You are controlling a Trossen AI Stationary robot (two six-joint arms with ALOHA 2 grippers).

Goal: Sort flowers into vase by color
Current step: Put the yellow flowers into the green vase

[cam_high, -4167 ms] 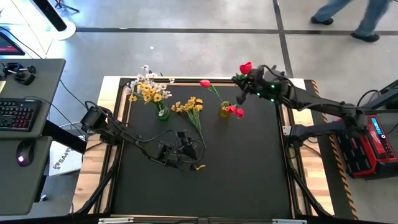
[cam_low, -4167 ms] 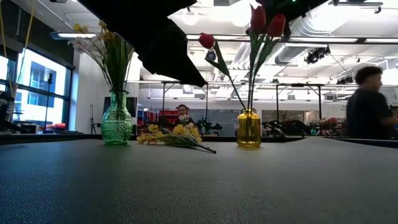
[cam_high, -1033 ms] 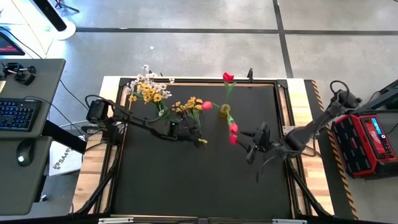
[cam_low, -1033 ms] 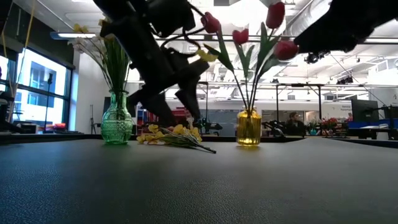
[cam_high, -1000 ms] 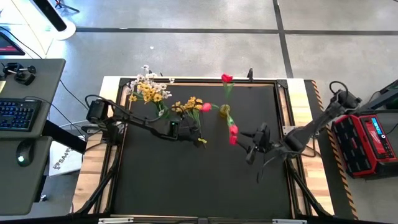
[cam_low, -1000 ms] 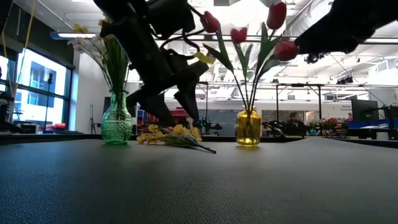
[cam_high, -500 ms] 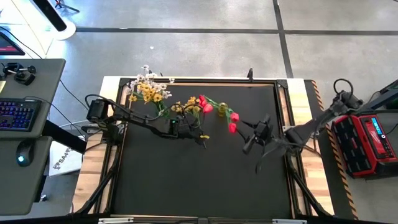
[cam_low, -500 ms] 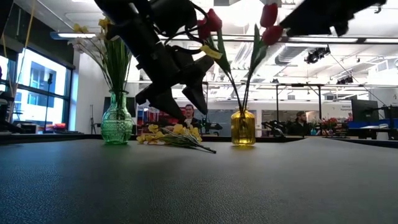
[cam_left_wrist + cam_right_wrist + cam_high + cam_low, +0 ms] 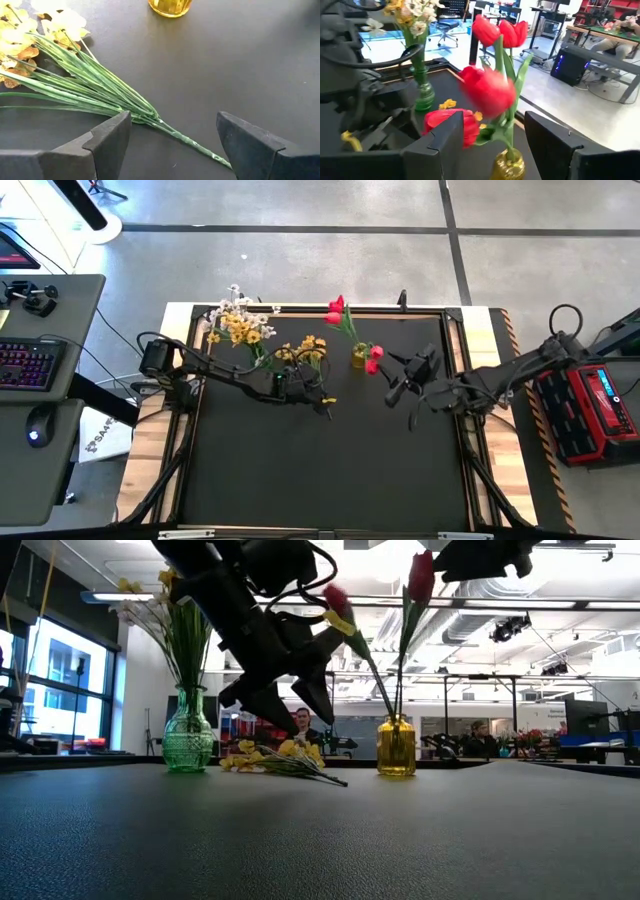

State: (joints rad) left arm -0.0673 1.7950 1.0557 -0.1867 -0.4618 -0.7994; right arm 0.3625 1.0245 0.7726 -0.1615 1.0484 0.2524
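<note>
A bunch of yellow flowers (image 9: 311, 358) lies flat on the black mat, blooms toward the far edge. My left gripper (image 9: 172, 117) hangs open just above it, one finger on each side of the green stem (image 9: 150, 117), touching nothing. A green vase (image 9: 260, 362) holds yellow and white flowers (image 9: 238, 322). A yellow vase (image 9: 360, 357) holds several red tulips (image 9: 335, 310). My right gripper (image 9: 393, 387) is open, level, close to the vase's right, with tulip heads (image 9: 490, 92) in front of its fingers. My right gripper comes level from the table's right at the tulips in the yellow vase. One low tulip head (image 9: 445, 125) shows right beside one finger (image 9: 440, 142); whether they touch I cannot tell.
The near half of the black mat (image 9: 330, 470) is bare. A wooden frame (image 9: 172, 430) rims the table. A desk with a keyboard (image 9: 25, 365) stands left and a red box (image 9: 590, 410) right. People sit in the room behind (image 9: 293, 720).
My right gripper has moved toward the far edge and the yellow vase. The tulips have swung about in the vase: those that leaned toward the near edge now sit close beside it, and the others lean toward the far edge. The vase has rocked slightly.
</note>
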